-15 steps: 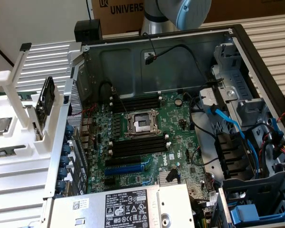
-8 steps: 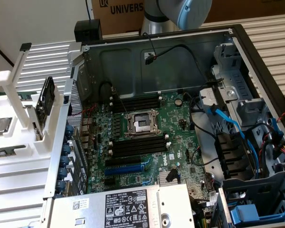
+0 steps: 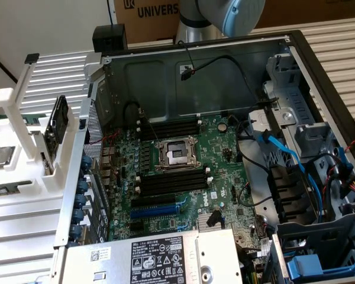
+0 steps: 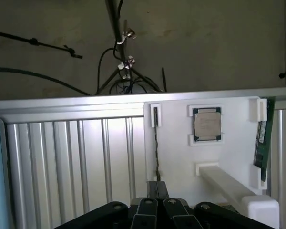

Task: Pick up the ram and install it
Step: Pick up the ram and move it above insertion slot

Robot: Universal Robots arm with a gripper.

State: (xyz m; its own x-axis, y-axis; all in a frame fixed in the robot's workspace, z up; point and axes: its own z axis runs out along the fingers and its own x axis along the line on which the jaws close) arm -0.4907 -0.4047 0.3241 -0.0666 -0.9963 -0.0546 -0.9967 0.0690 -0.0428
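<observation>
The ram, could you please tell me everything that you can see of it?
The ram is a long, thin, dark green circuit-board stick, seen almost edge-on, with a paler patch that may be a label. It looks set on edge in the white holder, with white brackets gripping both of its ends, beside a square chip. It is not yet picked up. The shut gripper is apart from it and holds nothing.

Arm [image 3: 236, 15] cut off @ frame edge, ram [image 4: 261, 143] end behind wht clip [image 4: 258, 109]
</observation>
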